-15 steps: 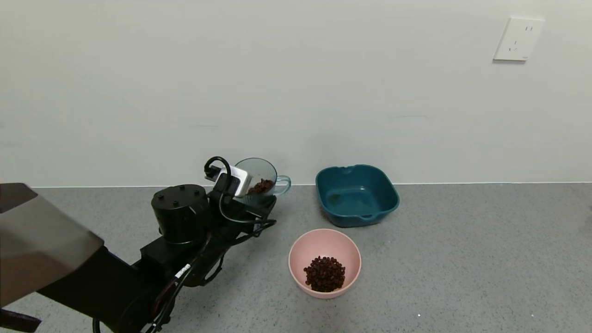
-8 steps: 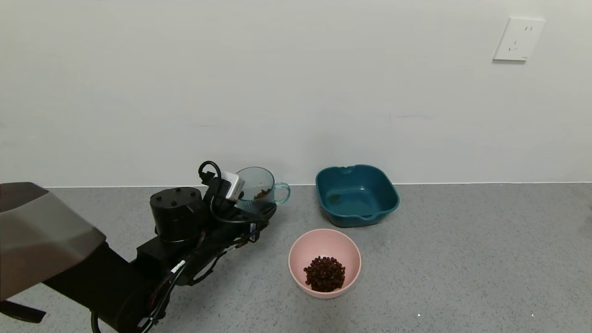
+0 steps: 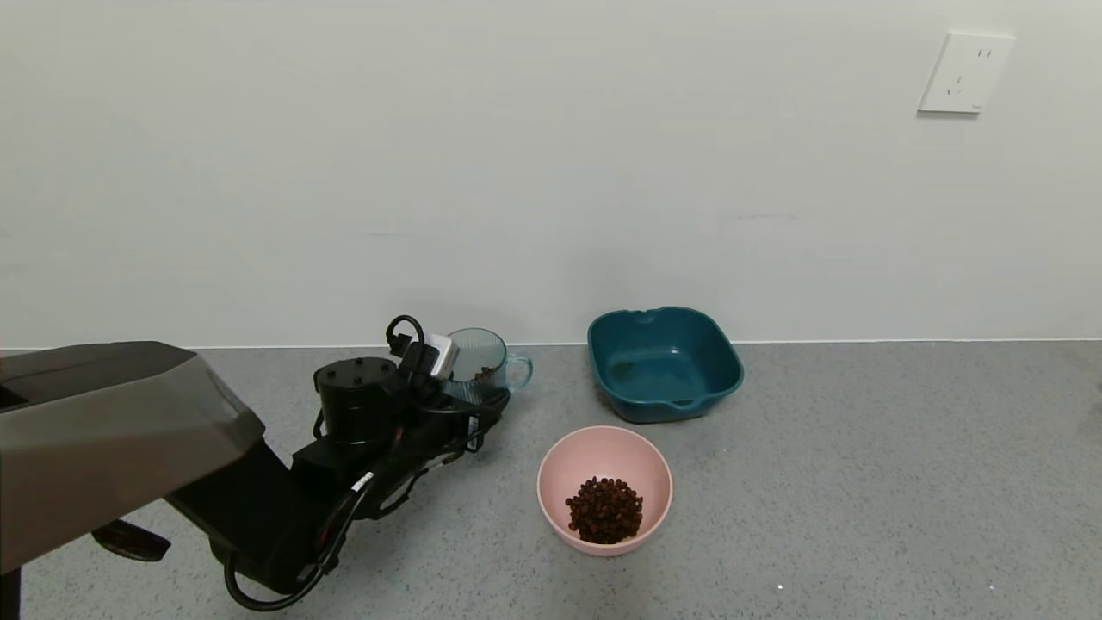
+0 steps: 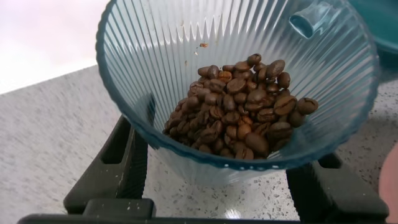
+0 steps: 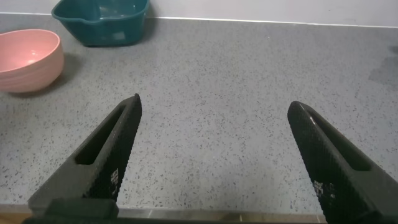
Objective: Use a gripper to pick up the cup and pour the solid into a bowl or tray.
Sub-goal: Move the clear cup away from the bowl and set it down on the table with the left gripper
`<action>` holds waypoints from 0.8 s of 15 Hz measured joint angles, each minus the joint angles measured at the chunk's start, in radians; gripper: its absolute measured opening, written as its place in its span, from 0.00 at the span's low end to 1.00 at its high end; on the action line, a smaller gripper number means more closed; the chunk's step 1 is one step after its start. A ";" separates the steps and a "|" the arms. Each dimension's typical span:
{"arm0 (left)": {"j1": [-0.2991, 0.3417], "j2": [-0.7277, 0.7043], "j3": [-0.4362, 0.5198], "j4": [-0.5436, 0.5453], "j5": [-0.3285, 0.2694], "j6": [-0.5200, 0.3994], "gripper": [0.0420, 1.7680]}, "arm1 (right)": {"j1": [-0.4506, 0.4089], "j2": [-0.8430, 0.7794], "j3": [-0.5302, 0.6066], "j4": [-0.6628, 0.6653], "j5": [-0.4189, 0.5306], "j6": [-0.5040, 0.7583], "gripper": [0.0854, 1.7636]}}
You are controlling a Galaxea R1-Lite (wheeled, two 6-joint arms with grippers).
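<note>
From my head camera, my left tool [image 3: 461, 392] is holding the cup [image 3: 479, 359] near the wall, left of the tray [image 3: 664, 363]. It is sitting lower and more upright than a second ago, so the pouring seems over and I am setting it back on the tabletop [image 3: 861, 482]. The bowl [image 3: 604, 490] is already holding a pile of beans [image 3: 604, 510].

At my left wrist, the fingers [image 4: 115, 168] are clamping the cup [image 4: 236, 81], with some beans [image 4: 242, 115] still inside.

At my right wrist, the right tool [image 5: 217, 155] is hanging open, parked over bare tabletop.

Ribbed blue-green cup [image 3: 479, 360] upright, beans [image 4: 239, 112] inside — pink bowl [image 3: 568, 459] nearby.
</note>
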 joint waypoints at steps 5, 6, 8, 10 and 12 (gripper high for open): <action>0.042 0.082 -0.049 0.023 -0.003 -0.033 0.71 | 0.000 0.000 0.000 0.000 0.000 0.000 0.97; 0.046 0.099 -0.054 0.023 -0.003 -0.034 0.71 | 0.000 0.000 0.000 0.000 0.001 0.000 0.97; 0.049 0.120 -0.061 0.023 -0.004 -0.047 0.71 | 0.000 0.000 0.000 0.000 0.000 0.000 0.97; 0.051 0.129 -0.064 0.024 -0.004 -0.055 0.71 | 0.000 0.000 0.000 0.000 0.000 0.000 0.97; 0.050 0.133 -0.064 0.025 -0.004 -0.055 0.71 | 0.000 0.000 0.000 0.000 0.000 0.000 0.97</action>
